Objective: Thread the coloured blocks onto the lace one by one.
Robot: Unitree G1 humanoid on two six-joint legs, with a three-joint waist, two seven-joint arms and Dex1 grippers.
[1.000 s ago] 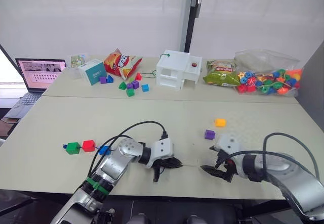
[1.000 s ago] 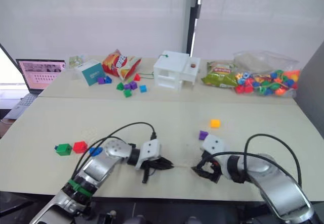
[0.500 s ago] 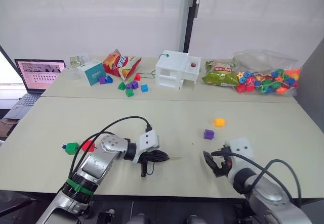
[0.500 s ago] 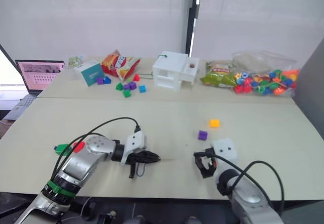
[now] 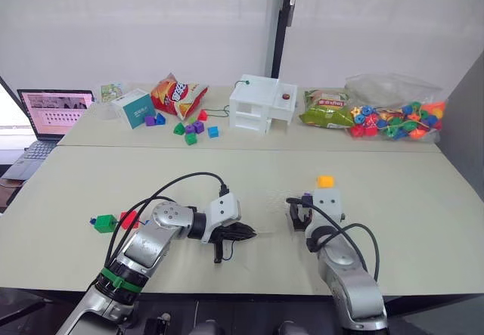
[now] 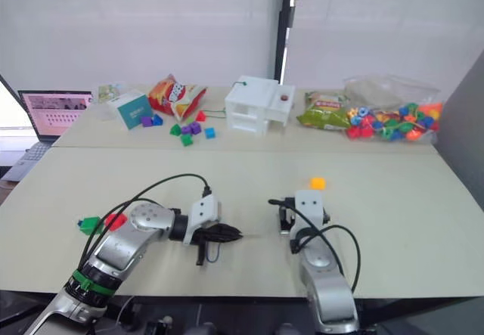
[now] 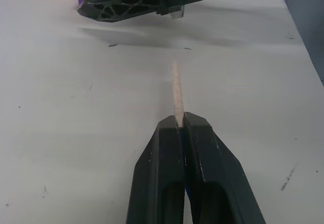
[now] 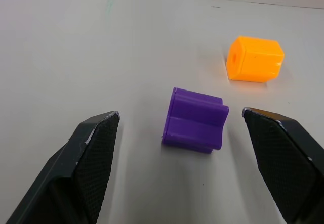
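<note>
Purple block (image 8: 195, 120) loose on the table, framed between the spread right gripper (image 8: 187, 133), yellow block (image 8: 254, 58) just beyond. Green (image 5: 105, 223) and red (image 5: 129, 218) blocks apparently threaded already; blue hidden. Lace tip (image 7: 176, 91) pinched in the pressed-together left gripper (image 7: 182, 125).

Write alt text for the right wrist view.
The right gripper, fingers wide open, is lined up on a purple block lying on the pale table, one finger on each side of it and neither touching. A yellow-orange block lies just beyond it.
</note>
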